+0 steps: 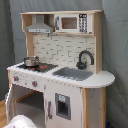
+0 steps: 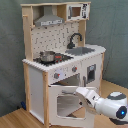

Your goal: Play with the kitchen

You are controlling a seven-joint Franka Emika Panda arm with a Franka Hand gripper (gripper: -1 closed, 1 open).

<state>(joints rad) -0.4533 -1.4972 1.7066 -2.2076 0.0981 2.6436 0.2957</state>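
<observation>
The kitchen [image 2: 62, 60] stands on the floor before a grey backdrop, its oven door [image 2: 65, 102] swung open. The pincer [image 2: 79, 91] sits at the door's top edge; whether it is spread or pinching, I cannot tell. The door looks light, stiff and hinged, best held by its handle.

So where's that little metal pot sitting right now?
The pot sits on the kitchen's stovetop, under the grey hood; the sink lies toward the second exterior view's right.
</observation>
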